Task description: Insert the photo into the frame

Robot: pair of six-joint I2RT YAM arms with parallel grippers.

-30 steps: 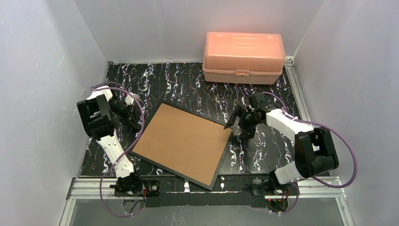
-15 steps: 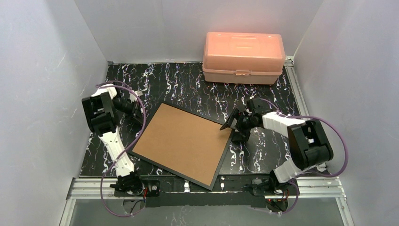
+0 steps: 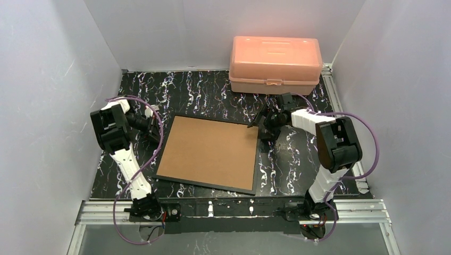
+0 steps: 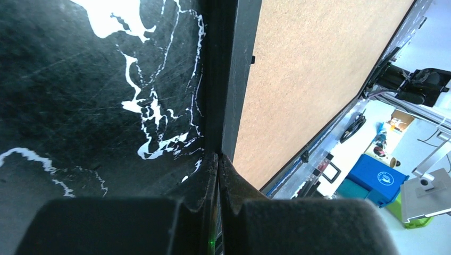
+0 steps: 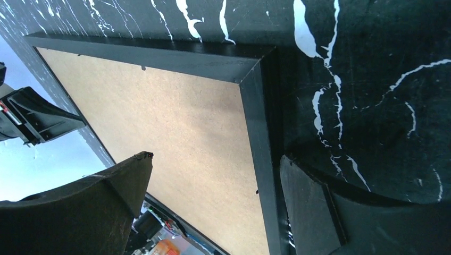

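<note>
One risk stood out: with the frame [image 3: 207,154] lying back-up on the table [image 3: 213,90], the left gripper [image 4: 219,159] pinched shut at its left edge and the right gripper [image 5: 215,158] gaping astride its right rail, a careless squeeze could skid it askew.

table [image 3: 197,93]: black, marbled | frame [image 3: 210,154] flat (brown back up) | pink box [image 3: 275,57] far edge

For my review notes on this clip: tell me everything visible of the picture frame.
The frame is a thin black rectangle lying flat, back up, on the black marbled table. Brown fibreboard fills its back; the glass side is hidden. The left gripper, shut, has its tips at the frame's left edge. The right gripper, open, straddles the rail by the far right corner; contact there is unclear.
</note>
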